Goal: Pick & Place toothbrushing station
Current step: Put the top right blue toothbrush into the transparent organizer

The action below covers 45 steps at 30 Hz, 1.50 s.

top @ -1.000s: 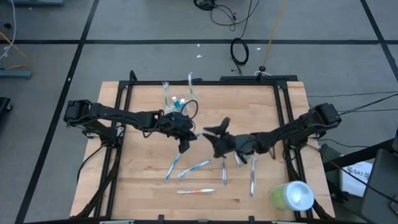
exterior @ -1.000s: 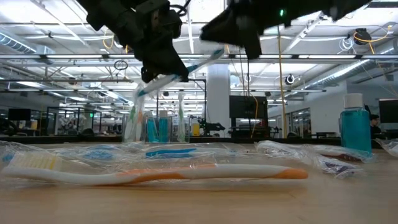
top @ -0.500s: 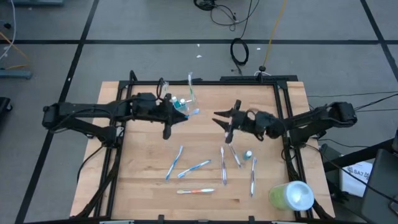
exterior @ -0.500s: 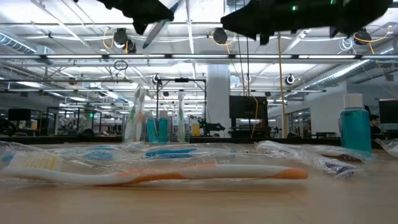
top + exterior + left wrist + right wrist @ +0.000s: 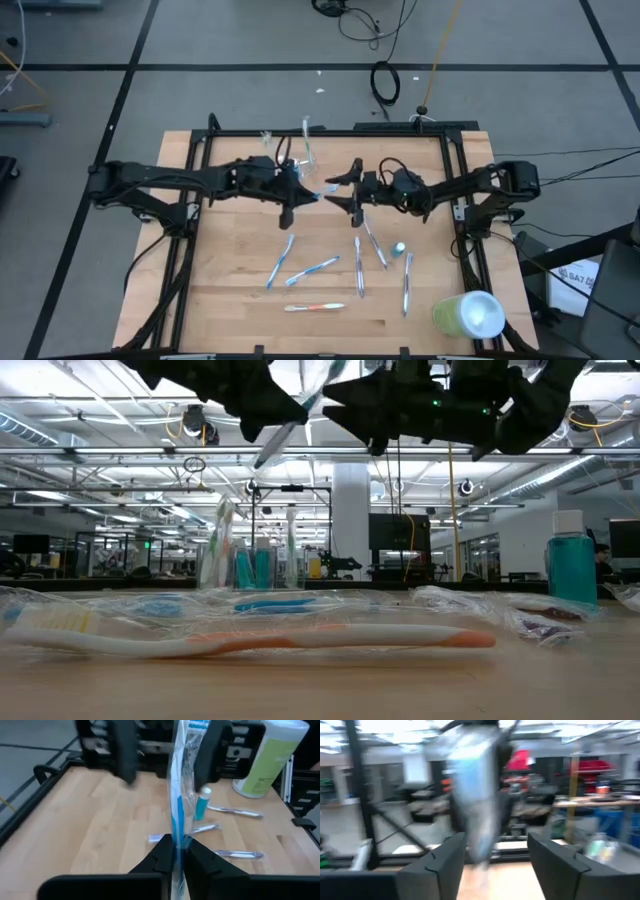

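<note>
**Wrapped Toothbrush Held by the Left Gripper Above the Table**

My left gripper (image 5: 292,196) is raised above the middle of the table (image 5: 220,290), toward its far side. Its fingers (image 5: 161,855) are clamped on a blue toothbrush in clear wrapping (image 5: 176,805), which sticks out past the fingertips toward my other arm.

Just beside it, my right gripper (image 5: 343,188) faces the left one at the same height, fingers (image 5: 445,865) spread wide. The wrapped toothbrush's free end lies between them; I cannot tell whether they touch it.

Behind the left gripper, the clear cup (image 5: 305,148) stands near the table's far edge with toothbrushes upright in it.

On the near half of the table lie more toothbrushes: two blue ones (image 5: 280,262), an orange-and-white one (image 5: 315,307), and several wrapped ones (image 5: 359,268). A small white-capped bottle stands among them. A lime-green cylinder (image 5: 468,314) rests at the near right corner.
</note>
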### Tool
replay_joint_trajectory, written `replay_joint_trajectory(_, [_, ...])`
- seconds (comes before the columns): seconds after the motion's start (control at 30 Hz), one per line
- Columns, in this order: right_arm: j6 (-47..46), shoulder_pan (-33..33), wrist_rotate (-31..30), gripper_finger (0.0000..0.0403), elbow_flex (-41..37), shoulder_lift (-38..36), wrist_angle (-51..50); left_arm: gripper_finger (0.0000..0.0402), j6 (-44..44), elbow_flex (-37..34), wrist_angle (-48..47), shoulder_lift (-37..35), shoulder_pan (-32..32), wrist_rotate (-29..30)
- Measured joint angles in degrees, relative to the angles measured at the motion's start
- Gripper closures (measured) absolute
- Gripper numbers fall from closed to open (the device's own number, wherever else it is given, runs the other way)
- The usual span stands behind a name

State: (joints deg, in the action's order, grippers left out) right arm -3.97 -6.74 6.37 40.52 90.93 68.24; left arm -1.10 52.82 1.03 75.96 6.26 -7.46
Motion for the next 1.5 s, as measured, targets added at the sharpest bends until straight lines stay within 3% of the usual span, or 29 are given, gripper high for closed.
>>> replay_joint_trajectory(0.2, [0.1, 0.0, 2.9, 0.0156, 0.1, 0.0, 0.1, 0.0367, -0.5, 0.0, 1.8, 1.4, 0.2, 0.0])
replay_joint_trajectory(0.43, [-1.2, 0.0, 2.2, 0.0167, 0.1, 0.0, 2.7, 0.0388, -0.5, 0.1, 2.8, 3.9, 0.2, 0.2])
replay_joint_trajectory(0.63, [-2.0, -0.1, 1.1, 0.0208, 0.1, 0.0, 2.5, 0.0361, -0.7, 0.0, 6.0, 5.5, 0.2, 2.0])
replay_joint_trajectory(0.93, [-2.9, 0.0, 1.1, 0.0297, 0.1, 0.0, 1.3, 0.0386, -0.9, 0.0, 6.6, 5.5, 0.2, 2.6])
replay_joint_trajectory(1.17, [-2.8, 0.0, 1.1, 0.0353, 0.1, 0.0, 1.0, 0.0358, -1.9, 0.0, 7.7, 5.5, 0.0, 2.6])
replay_joint_trajectory(1.3, [-2.8, -0.1, 0.8, 0.0384, 0.1, 0.0, 0.9, 0.0366, -1.9, 0.0, 7.7, 5.5, 0.0, 2.6])
replay_joint_trajectory(1.5, [-3.1, -0.1, 0.7, 0.0385, 0.1, 0.0, 0.3, 0.0376, -2.4, 0.0, 7.6, 5.5, 0.0, 2.6])
